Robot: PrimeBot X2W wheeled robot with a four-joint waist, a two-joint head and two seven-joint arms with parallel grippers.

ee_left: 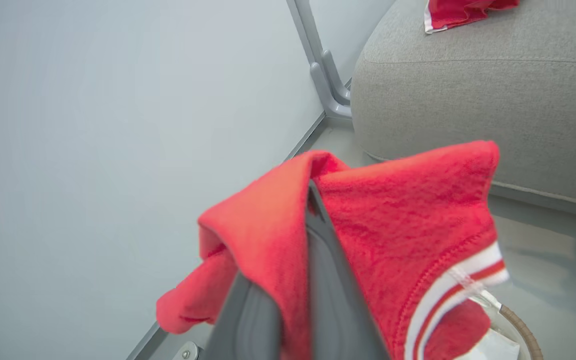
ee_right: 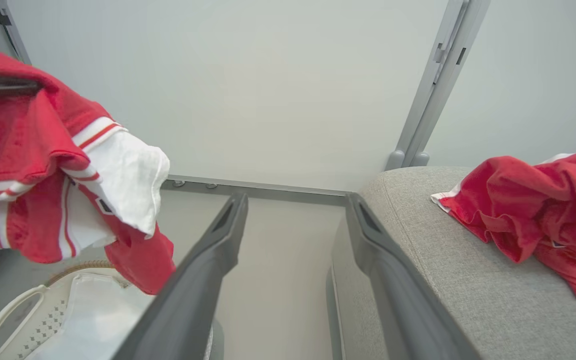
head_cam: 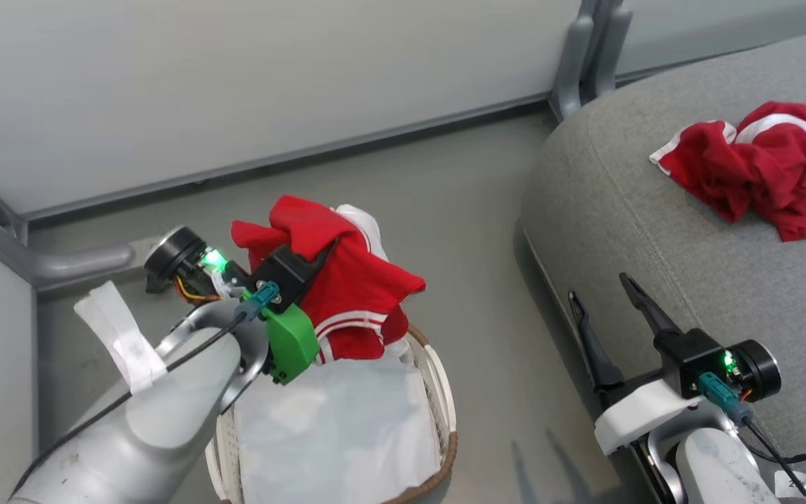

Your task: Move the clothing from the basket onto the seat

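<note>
Red garment (head_cam: 354,287): striped sports top, lifted clear above the basket (head_cam: 447,413), its hem hanging over the basket's 12 o'clock end.
Second red garment (head_cam: 760,168): crumpled on the sofa (head_cam: 655,224), at about 2 o'clock from the basket in the head view.
Risk, slip: the pinch looks to take only a fold near the top. A quick swing toward the sofa could likely shake the top loose onto the floor (head_cam: 480,210) between basket and sofa.
Risk, snag: the low hem may catch the woven rim or tug the white liner (head_cam: 333,434) along.
Risk, short drop: a release too near the sofa's rounded 9 o'clock edge could let the cloth slide off.
Left gripper (ee_left: 312,200): fingers pressed together, pinching the red garment, cloth draped over both sides.
Right gripper (head_cam: 600,288): fingers spread wide, holding nothing, over the sofa's near edge.
</note>
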